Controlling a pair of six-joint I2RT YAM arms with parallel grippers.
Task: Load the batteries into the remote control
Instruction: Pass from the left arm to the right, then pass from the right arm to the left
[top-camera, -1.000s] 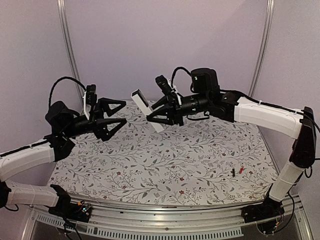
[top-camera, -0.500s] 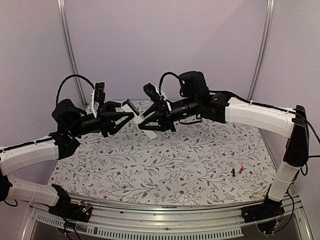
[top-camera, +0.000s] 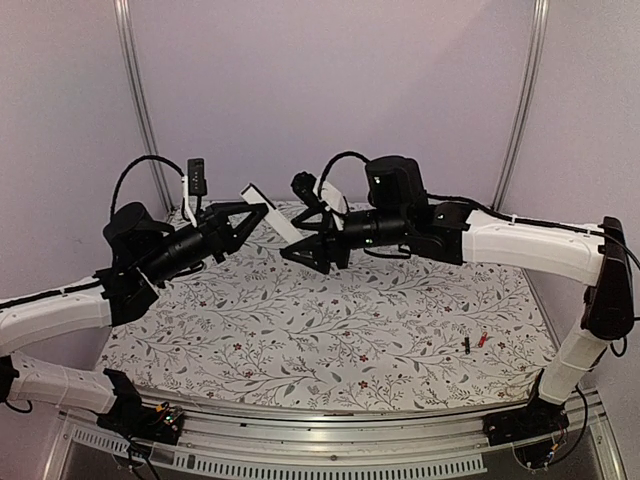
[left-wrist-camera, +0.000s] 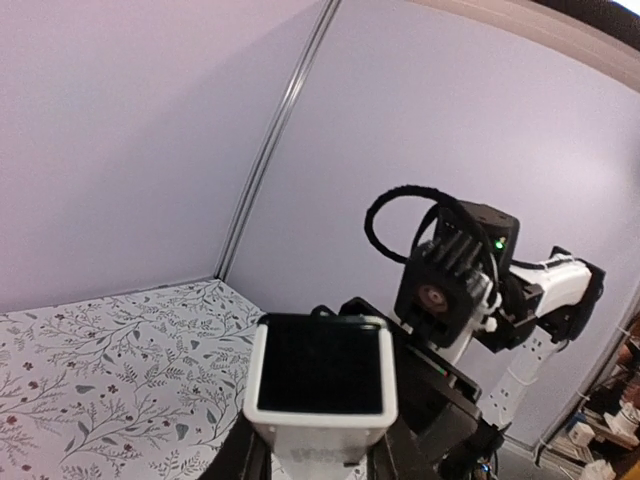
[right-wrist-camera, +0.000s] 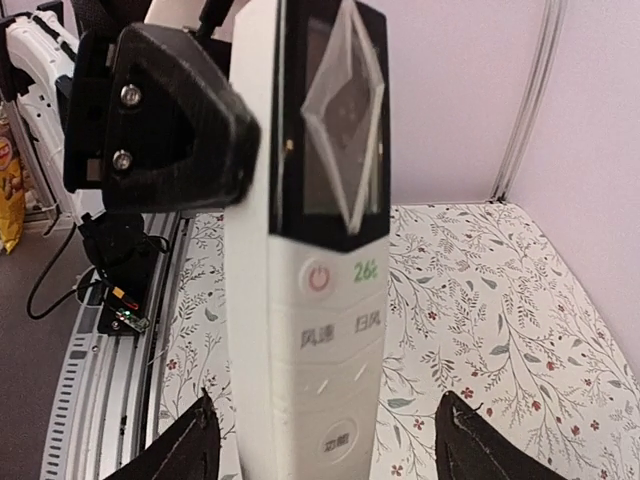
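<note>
Above the bench, the remote control is held aloft, clamped near its upper end by the left claw. The right claw is spread apart around its lower end, not touching. With that single narrow grip, the remote could be tilted or dropped. The batteries are left lying on the bench near its right edge.

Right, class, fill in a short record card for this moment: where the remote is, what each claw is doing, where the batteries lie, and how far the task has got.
remote: held in the air above the table, buttons facing the right wrist camera
left claw: shut on the remote
right claw: open, fingers apart on either side of the remote
batteries: black battery and red battery side by side on the table, near its right front corner
task: neither battery loaded yet
</note>
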